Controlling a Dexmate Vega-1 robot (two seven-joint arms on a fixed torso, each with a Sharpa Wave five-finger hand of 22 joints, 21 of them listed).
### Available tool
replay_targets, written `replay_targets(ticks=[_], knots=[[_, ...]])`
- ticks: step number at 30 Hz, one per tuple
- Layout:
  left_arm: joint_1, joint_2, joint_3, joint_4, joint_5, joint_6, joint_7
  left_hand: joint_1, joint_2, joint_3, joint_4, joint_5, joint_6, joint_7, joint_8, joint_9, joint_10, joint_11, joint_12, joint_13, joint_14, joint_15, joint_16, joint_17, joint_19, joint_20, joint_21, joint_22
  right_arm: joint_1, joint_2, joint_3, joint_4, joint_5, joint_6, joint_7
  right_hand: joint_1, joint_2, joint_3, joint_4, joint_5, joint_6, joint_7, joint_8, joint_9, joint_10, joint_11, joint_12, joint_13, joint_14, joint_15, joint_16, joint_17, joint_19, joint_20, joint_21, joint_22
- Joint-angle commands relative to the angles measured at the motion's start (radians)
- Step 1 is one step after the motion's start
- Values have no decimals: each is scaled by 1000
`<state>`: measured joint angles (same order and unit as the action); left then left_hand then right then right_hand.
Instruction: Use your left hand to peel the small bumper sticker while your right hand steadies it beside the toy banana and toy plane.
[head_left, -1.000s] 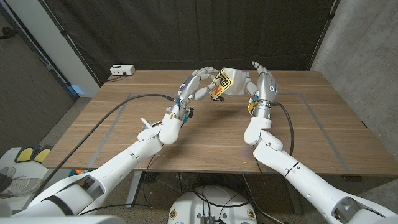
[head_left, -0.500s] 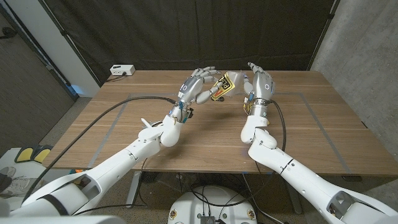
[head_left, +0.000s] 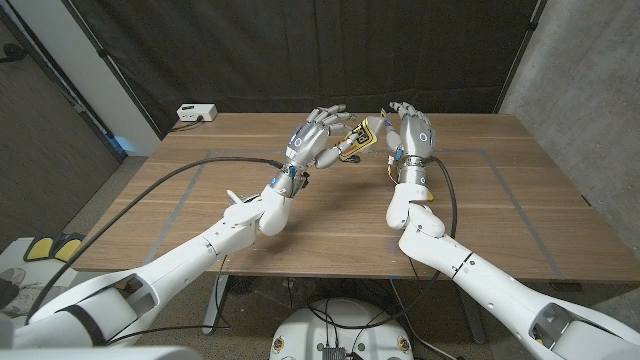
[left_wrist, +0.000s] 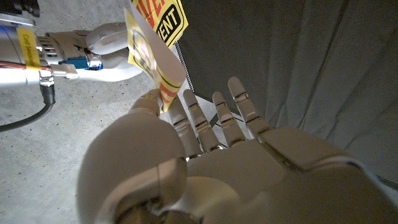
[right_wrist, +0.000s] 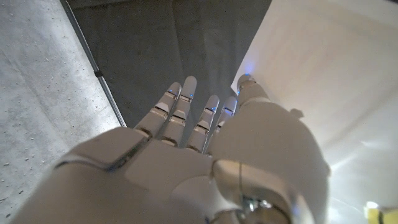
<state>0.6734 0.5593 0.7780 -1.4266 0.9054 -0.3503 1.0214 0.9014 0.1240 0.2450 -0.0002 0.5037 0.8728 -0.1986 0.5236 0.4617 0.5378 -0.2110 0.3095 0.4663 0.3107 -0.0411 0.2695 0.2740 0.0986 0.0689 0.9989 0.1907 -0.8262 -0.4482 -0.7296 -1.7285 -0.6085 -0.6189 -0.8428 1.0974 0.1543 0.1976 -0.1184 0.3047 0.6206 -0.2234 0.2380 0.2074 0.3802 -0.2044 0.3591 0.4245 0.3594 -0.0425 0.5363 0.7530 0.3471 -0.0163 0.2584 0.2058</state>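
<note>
The sticker (head_left: 360, 137) hangs in the air over the bench's (head_left: 500, 220) far edge, pinched by the left hand (head_left: 318, 140); the right hand (head_left: 410, 133) beside it looks spread, holding nothing. Thin, floppy, light; best taken by its corner edge.

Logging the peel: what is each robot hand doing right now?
Left robot hand: pinches the yellow-and-black paper bumper sticker.
Right robot hand: fingers spread beside the sticker; grip cannot be told.

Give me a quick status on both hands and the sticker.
Left hand pinching bumper sticker, lifted off table. Right hand at sticker's other edge, grip unclear. Nothing in the way.
</note>
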Motion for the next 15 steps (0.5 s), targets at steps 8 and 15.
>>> replay_targets(ticks=[8,15], knots=[[-33,13,57,7,33,82,50,8,-2,-5,3,8,-1,-13,10,5,7,-3,0,5,2,-156,-3,0,0,-8,5,0,-5,-22,-12,-20,-38,6,0,26,13,23,-1,2,110,0,25,8,49,-1,26,17,23,-171,14,25,-11,-2,7,2],[-32,9,70,-3,41,109,62,10,-2,-8,5,11,-6,-14,11,7,7,-3,-1,8,1,-157,-3,0,0,-7,6,1,-14,-10,-1,17,-45,71,-87,10,-18,-20,5,-12,348,13,108,31,153,0,106,67,100,-183,12,49,15,-33,29,4]])
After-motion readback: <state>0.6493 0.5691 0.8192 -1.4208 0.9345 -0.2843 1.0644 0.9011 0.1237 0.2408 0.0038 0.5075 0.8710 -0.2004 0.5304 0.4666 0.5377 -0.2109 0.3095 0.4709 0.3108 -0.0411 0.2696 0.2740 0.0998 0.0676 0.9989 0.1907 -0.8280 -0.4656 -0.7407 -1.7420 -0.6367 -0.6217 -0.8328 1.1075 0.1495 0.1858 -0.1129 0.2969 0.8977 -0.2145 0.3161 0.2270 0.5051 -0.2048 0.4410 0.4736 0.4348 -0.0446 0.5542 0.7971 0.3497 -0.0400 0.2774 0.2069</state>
